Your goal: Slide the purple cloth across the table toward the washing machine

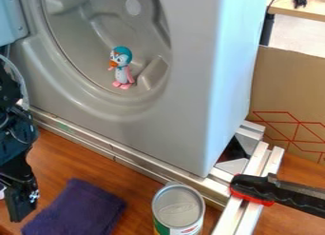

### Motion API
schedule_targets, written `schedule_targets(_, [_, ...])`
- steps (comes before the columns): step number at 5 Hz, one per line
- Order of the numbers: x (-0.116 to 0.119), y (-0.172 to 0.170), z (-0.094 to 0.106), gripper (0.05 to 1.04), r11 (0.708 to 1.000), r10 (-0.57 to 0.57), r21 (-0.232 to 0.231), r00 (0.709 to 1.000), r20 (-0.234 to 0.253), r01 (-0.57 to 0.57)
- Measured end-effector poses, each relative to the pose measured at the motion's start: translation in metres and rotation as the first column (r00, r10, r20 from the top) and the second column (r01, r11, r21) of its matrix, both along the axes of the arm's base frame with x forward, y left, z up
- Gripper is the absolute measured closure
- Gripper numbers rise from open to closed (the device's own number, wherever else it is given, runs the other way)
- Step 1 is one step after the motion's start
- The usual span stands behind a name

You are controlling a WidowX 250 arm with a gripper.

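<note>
At the left edge hangs the black gripper (21, 193), over the wooden surface just left of a folded dark purple cloth (79, 208). A small toy penguin (121, 67) with a teal head and pink feet stands inside the round recess of a grey machine (190, 86), up and to the right of the gripper and well apart from it. A metal-topped can (177, 210) stands upright to the right of the cloth. I cannot make out anything held in the gripper.
Metal rails (114, 151) run along the machine's base down to the right. A black-and-red handle (270, 190) lies across the rails at the right. Behind are a cardboard panel (285, 91) and a light table (308, 11). The machine's open door (9, 20) stands upper left.
</note>
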State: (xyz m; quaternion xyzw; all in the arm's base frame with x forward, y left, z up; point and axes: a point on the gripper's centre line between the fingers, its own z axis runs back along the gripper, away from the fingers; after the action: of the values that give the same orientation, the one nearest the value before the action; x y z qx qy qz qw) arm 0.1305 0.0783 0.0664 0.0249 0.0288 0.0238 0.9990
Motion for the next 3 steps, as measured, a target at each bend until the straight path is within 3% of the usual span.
schedule_targets(1, [0.000,-0.001,-0.002,0.083,1.000,-0.001,-0.005,1.000,-0.006,0.001])
schedule_targets(2, [0.020,-0.007,-0.015,0.083,0.996,-0.084,-0.031,0.996,0.017,0.085])
schedule_targets(3, [0.033,-0.012,-0.038,0.083,0.989,-0.142,-0.051,0.990,-0.014,0.142])
